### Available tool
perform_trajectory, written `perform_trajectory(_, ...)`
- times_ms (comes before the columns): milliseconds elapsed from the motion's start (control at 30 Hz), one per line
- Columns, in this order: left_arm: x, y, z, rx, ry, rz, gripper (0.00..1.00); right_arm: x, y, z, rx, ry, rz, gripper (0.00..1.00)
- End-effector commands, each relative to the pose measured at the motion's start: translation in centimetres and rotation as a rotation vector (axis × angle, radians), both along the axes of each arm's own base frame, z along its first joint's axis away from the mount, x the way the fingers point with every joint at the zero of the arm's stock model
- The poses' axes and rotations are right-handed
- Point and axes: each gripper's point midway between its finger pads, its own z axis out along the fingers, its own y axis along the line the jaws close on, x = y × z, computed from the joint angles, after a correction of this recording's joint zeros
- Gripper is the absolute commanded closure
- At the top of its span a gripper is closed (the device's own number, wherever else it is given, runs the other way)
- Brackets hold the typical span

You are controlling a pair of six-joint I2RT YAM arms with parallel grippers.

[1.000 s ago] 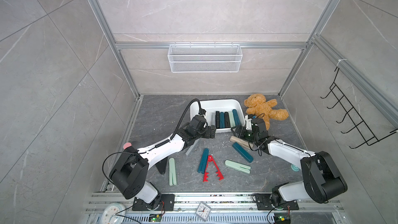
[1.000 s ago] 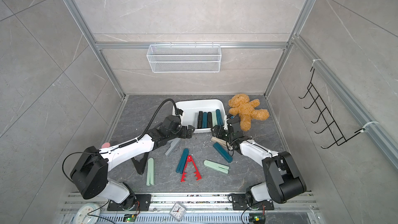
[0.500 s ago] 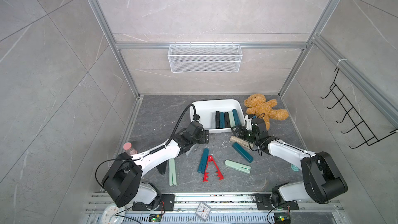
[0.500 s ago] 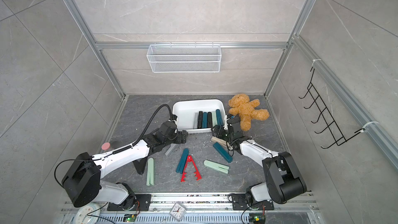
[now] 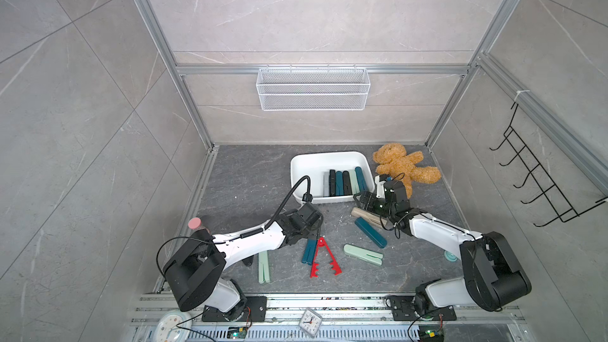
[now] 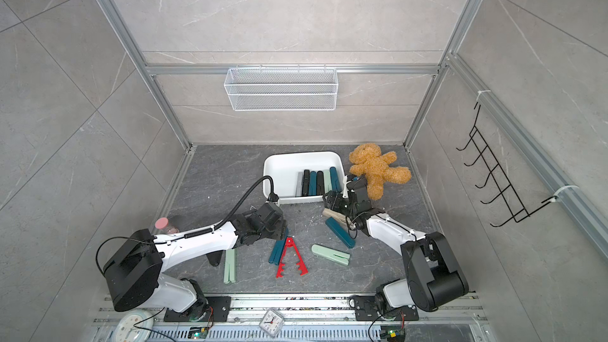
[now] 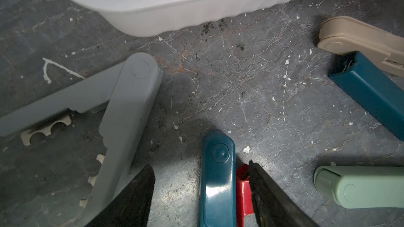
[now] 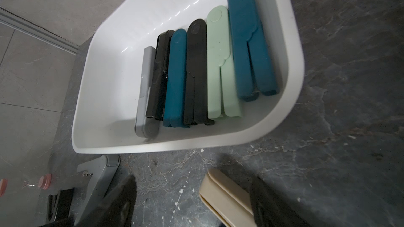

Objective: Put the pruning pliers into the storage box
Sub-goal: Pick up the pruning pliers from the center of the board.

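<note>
Speckled dark slate floor (image 5: 250,185); grey tiled walls (image 5: 312,11); left gripper (image 7: 200,164), right gripper (image 8: 194,177) both spread, empty

White moulded plastic for the storage box (image 8: 122,46): smooth, glossy inside with bright reflected streaks, outer wall faintly ribbed. Hard glossy plastic with a sharp highlight on the dark teal pliers (image 7: 218,182). Matt, lightly scuffed plastic on the grey pliers (image 7: 129,105). Smooth satin plastic on the beige pliers (image 7: 360,38) and the mint green pliers (image 7: 360,188). Plastic with a slight sheen on the red toothed pliers (image 7: 242,193). Dark stone-look slab for the floor (image 7: 240,73): matt, veined, flecked with white chips. Fuzzy brown plush cloth on the teddy bear (image 5: 403,167). White-coated wire mesh for the basket (image 5: 312,90). Bare brushed metal on the frame rail (image 5: 214,70).
</note>
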Motion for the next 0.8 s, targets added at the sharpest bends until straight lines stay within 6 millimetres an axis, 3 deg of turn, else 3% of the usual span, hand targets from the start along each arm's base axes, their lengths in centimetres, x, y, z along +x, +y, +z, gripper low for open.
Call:
perform_trajectory(0, -0.5, 0.6, -0.3, 0.024, 0.013, 0.027, 0.36, -0.1, -0.4, 0.1, -0.001, -0.01, -0.015, 0.18)
perform_trajectory(267, -2.5, 0.1, -1.9, 0.061, 0.076, -0.018, 0.39, -0.1, -0.4, -0.1, -0.003, -0.008, -0.015, 0.18)
perform_trajectory(767, -4.0, 0.2, -4.2, 0.114, 0.157, -0.043, 0.46, -0.2, -0.4, -0.3, -0.002, -0.004, -0.018, 0.17)
